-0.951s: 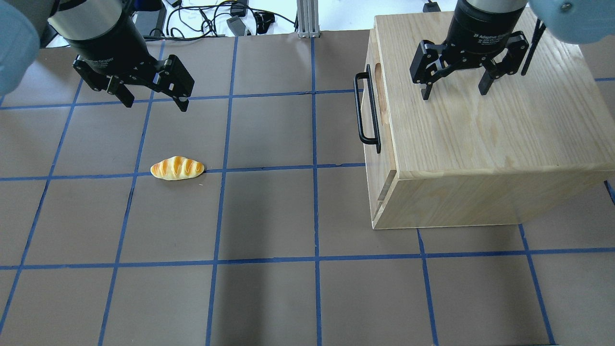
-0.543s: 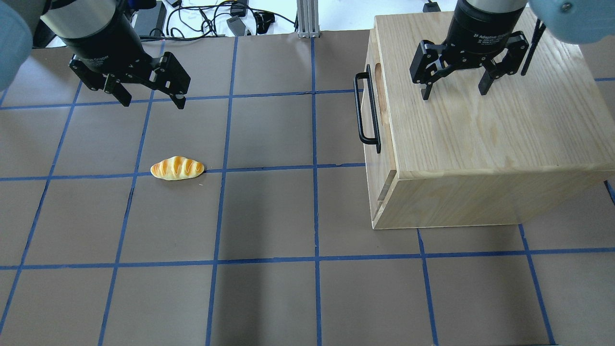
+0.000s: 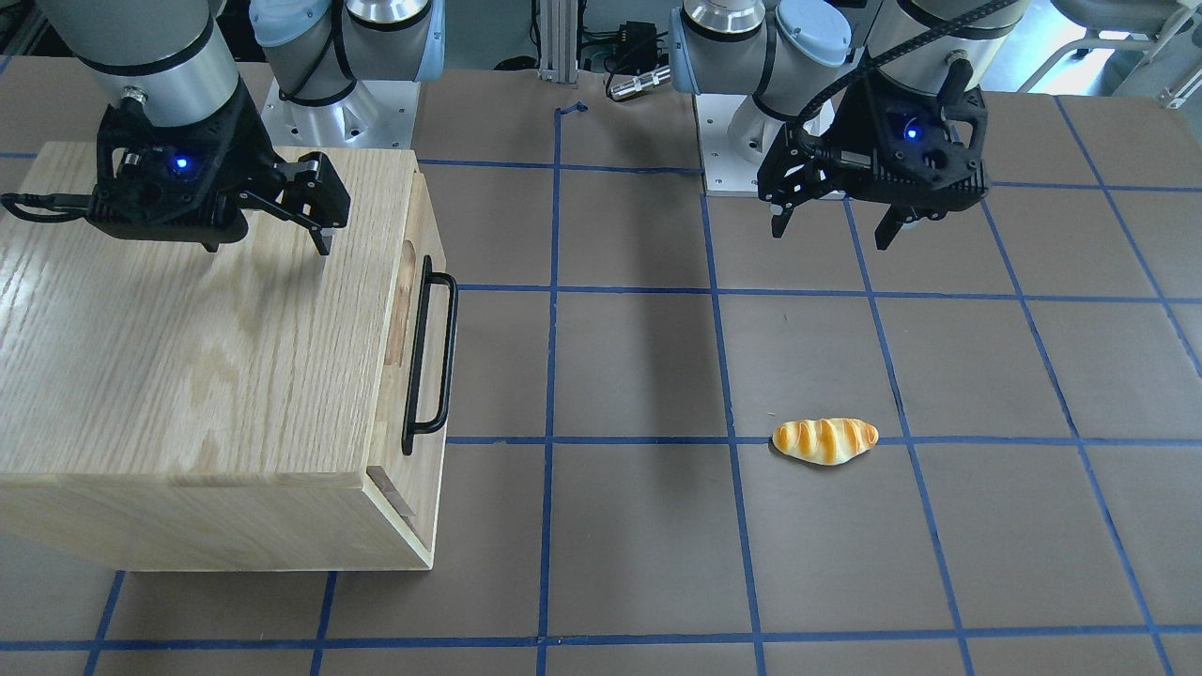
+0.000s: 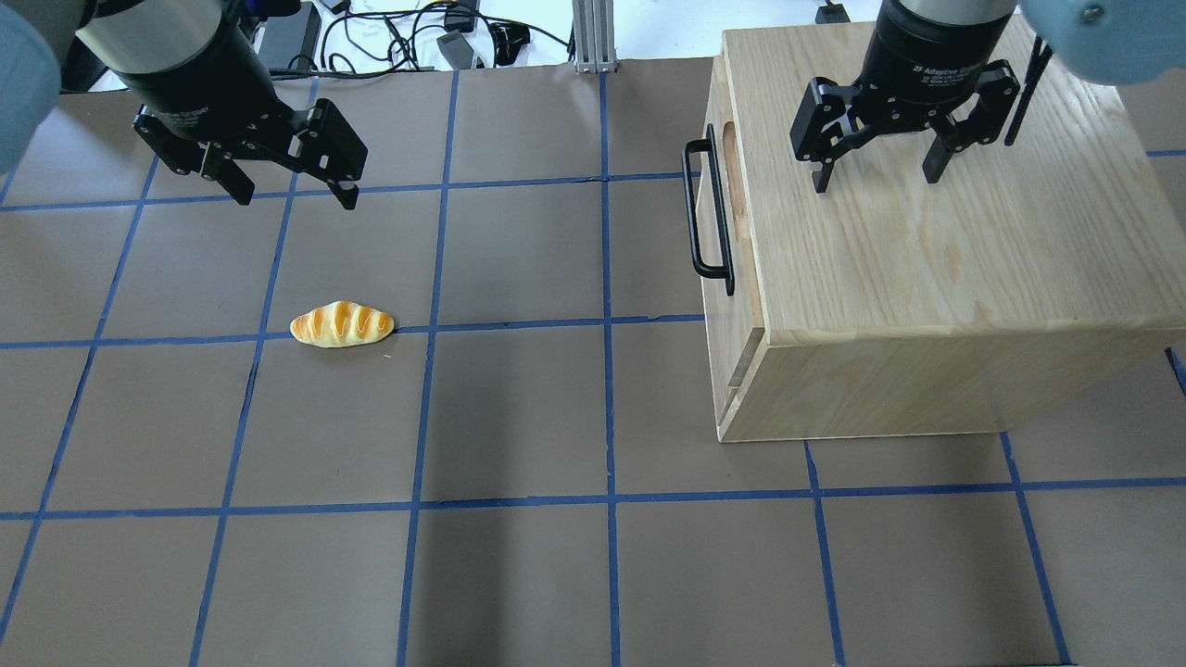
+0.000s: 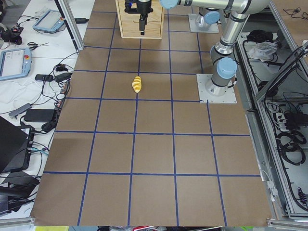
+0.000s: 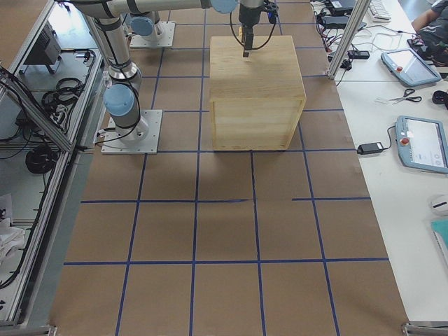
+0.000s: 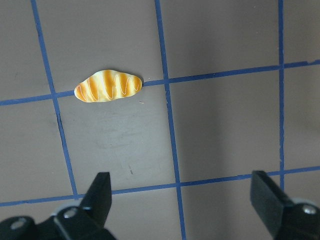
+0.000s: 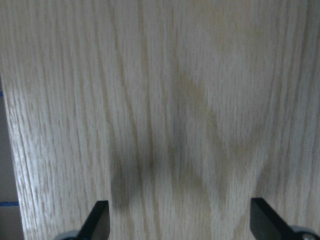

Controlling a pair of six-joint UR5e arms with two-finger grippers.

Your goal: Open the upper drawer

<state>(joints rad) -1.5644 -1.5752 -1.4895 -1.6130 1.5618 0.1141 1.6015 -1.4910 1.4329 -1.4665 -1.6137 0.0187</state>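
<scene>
1. Jaws of the right gripper [image 4: 876, 181] stand spread and empty above the top of the pale wood box [image 4: 927, 278], near its front edge. The left gripper [image 4: 296, 195] is spread too, holding nothing.
2. Below that edge sits the light oak upper drawer [image 4: 731, 176], apparently shut, its long black metal bar handle [image 4: 691, 213] facing the robot's left.
3. We judge the reach not yet begun. We would set one pair of jaws around the bar's middle, pinch squarely, then pull straight out so the drawer does not bind.
4. White lettering on the right wrist reads, as far as we can make out, "2F Adaptive Gripper"; the smaller line beneath is illegible.
5. Farther out, a glazed yellow bread roll [image 4: 342, 325] lies on the brown surface [image 4: 556, 417] taped in blue squares.
</scene>
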